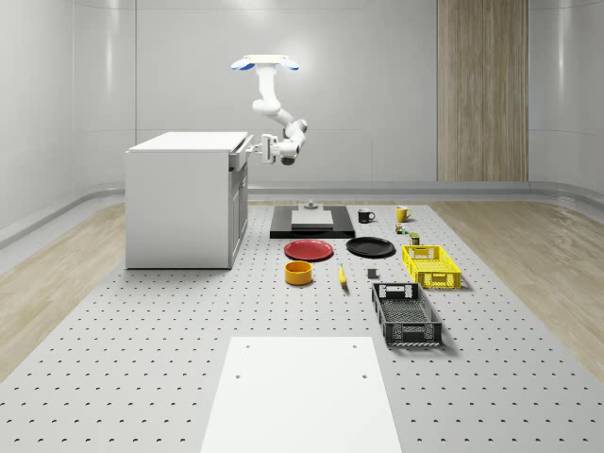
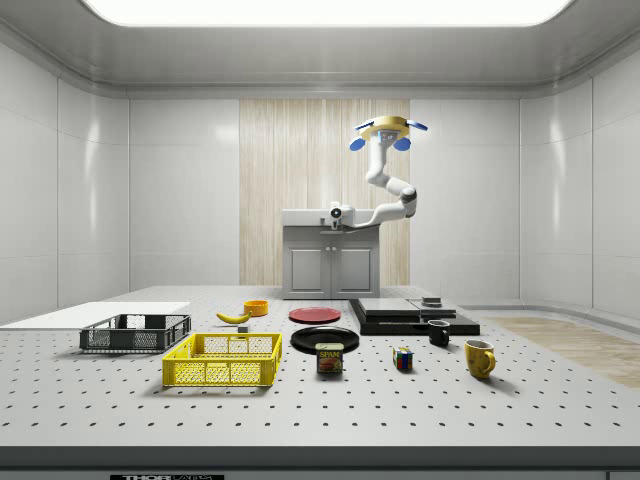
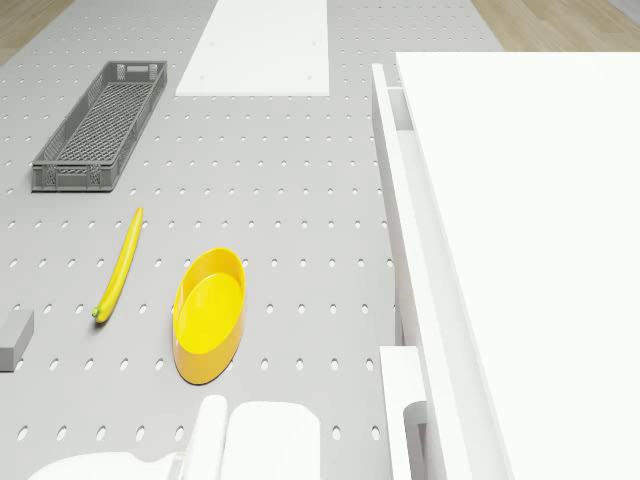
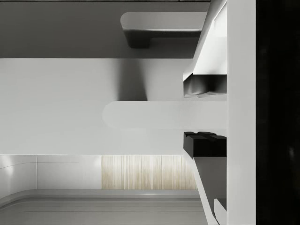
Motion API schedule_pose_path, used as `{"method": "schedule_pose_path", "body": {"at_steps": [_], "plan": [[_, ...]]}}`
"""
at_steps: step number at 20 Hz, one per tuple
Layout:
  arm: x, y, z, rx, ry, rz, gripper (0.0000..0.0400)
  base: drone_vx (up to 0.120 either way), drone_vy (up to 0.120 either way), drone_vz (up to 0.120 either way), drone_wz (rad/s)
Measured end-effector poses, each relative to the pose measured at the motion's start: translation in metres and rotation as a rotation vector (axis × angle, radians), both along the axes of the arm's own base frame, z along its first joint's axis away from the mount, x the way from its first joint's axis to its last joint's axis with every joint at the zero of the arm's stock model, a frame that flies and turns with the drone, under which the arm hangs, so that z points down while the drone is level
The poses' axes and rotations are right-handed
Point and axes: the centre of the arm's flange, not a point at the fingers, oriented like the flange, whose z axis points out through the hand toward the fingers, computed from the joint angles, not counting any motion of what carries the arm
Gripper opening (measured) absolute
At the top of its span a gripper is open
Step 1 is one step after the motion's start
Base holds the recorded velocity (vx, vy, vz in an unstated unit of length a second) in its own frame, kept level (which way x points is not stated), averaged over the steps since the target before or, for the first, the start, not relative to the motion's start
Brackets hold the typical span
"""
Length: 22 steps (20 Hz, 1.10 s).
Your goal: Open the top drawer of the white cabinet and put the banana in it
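One drone [image 1: 265,64] hovers upper centre beside the cabinet [image 1: 184,198], its gripper [image 1: 257,146] straddling the drawer handle [image 4: 164,115], fingers apart, while the banana [image 1: 342,276] waits mid-frame.

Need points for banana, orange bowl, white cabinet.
banana [image 3: 120,264], drone view, middle of the fruit.
orange bowl [image 1: 298,273], whole-scene view, its outer wall.
white cabinet [image 1: 179,212], whole-scene view, its side panel.

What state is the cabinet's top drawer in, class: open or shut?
Slightly open. In the drone view the top drawer juts past the white cabinet top, a gap showing behind its front; the gripper is at it.
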Motion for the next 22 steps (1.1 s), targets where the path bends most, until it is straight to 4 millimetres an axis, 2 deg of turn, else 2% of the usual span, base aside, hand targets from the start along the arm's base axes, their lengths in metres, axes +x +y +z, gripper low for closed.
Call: {"method": "schedule_pose_path", "body": {"at_steps": [1, 3, 5, 7, 12, 22], "plan": [[0.0, -0.001, 0.0, 0.0, 0.0, 0.0, 0.017, 0.0, 0.0, 0.0, 0.0], [0.0, -0.003, 0.0, 0.0, 0.0, 0.0, 0.0261, 0.0, 0.0, 0.0, 0.0], [0.0, -0.005, 0.0, 0.0, 0.0, 0.0, 0.0316, 0.0, 0.0, 0.0, 0.0], [0.0, -0.002, 0.0, 0.0, 0.0, 0.0, 0.0349, 0.0, 0.0, 0.0, 0.0], [0.0, 0.014, 0.0, 0.0, 0.0, 0.0, 0.0385, 0.0, 0.0, 0.0, 0.0], [0.0, 0.029, 0.002, 0.001, 0.0, 0.0, 0.0399, 0.0, 0.0, 0.0, 0.0]]}}
